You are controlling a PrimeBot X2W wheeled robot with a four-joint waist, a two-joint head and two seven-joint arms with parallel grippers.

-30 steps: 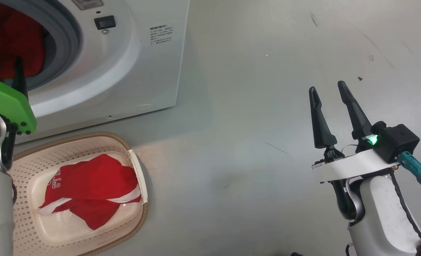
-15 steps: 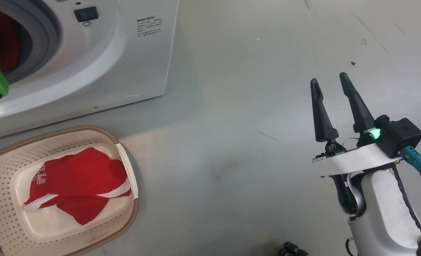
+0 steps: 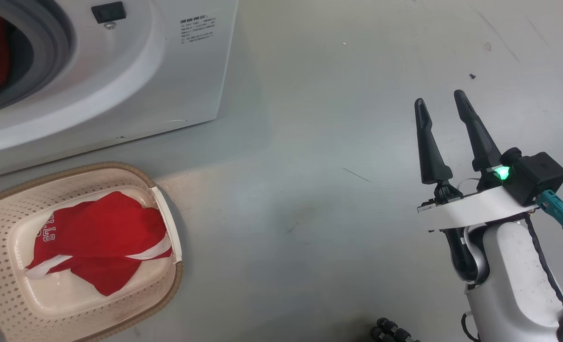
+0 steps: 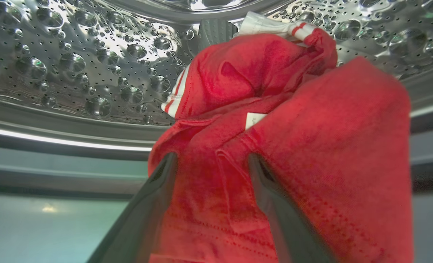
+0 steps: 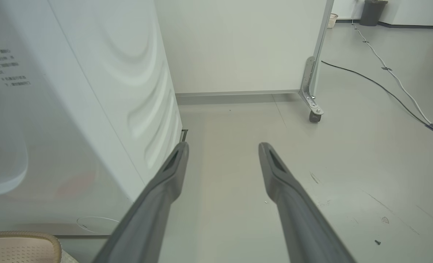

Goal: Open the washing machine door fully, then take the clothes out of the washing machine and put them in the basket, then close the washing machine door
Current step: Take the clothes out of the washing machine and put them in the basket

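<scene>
Left gripper: two long dark fingers, spread wide, reaching into the perforated steel drum; they straddle a ridge of cloth and pinch nothing yet.
Right gripper: fingers spread and empty, hanging over the bare grey floor at the right, well apart from the machine.
Task item, in drum: bright red soft jersey with white-and-red striped trim, heaped toward the far drum wall, close against both left fingers.
Task item, delivered: second red jersey with white trim, lying in the cream perforated plastic basket with brown woven-look rim, which sits on the floor just in front of the big white front-loading washing machine.
Step in hand: picking up the drum jersey, by my judgement.
Handling advice: push a little deeper so the fold sits well between your fingers, then close fully, because a shallow bite on soft fabric is likely to slip. Draw it out low over the grey rubber mouth ring so trailing cloth does not snag.
Writing, basket jersey: white letters, sideways and partly folded under; "LLS" is all you can read.
Writing, machine front: small printed label, several dark lines, too small to read.
Writing, drum jersey: small white sewn tag, print illegible.
Brands: none legible.
</scene>
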